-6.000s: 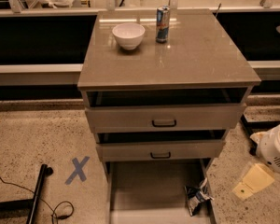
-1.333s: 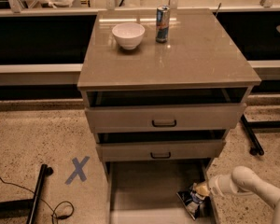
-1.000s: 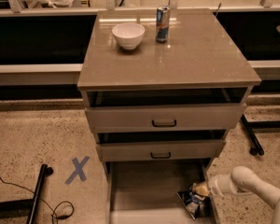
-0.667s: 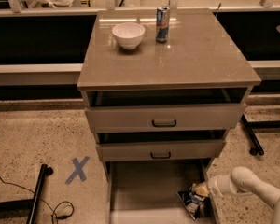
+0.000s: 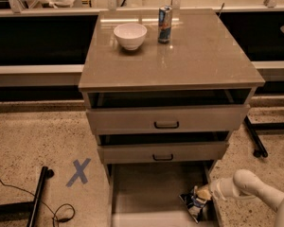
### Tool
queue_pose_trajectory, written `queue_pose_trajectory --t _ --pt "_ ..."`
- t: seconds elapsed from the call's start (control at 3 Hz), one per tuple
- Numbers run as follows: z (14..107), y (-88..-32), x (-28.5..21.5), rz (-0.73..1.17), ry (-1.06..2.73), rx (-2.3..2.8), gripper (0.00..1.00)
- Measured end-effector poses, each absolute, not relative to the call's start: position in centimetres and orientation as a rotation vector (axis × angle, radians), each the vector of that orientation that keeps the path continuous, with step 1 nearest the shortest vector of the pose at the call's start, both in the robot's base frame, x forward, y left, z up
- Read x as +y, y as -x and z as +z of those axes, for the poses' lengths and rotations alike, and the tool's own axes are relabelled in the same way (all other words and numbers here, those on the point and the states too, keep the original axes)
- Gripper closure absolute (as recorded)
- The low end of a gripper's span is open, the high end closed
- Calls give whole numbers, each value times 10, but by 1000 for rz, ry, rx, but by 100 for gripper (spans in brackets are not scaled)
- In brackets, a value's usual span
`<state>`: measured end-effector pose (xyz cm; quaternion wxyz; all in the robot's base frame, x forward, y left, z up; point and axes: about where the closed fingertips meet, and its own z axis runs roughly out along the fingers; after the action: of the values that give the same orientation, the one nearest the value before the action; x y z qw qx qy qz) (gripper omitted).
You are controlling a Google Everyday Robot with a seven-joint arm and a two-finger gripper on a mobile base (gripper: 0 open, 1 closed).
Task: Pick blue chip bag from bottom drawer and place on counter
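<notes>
The blue chip bag [image 5: 195, 203] lies crinkled in the right front corner of the open bottom drawer [image 5: 146, 188]. My gripper [image 5: 203, 194] comes in from the right on a white arm and is at the bag's upper right edge, touching it. The counter [image 5: 199, 51] is the glossy grey-brown top of the cabinet, well above the gripper.
A white bowl [image 5: 130, 35] and a slim blue-silver can [image 5: 164, 24] stand at the back of the counter. The two upper drawers [image 5: 166, 119] are pulled partly out above the bottom one. A blue tape X [image 5: 78, 171] and black cables [image 5: 33, 205] lie on the floor at left.
Six seconds ago the arm was off to the right, away from the drawer. In the last second the gripper has stayed at the bag with no visible movement.
</notes>
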<state>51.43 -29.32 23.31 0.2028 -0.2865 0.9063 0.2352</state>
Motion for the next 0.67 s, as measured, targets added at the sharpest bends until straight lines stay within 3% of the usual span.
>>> queue_pose_trajectory --t 0.33,0.67 --pt "232 -514 -291 662 802 2530 14" --pt "230 -513 -289 667 804 2531 0"
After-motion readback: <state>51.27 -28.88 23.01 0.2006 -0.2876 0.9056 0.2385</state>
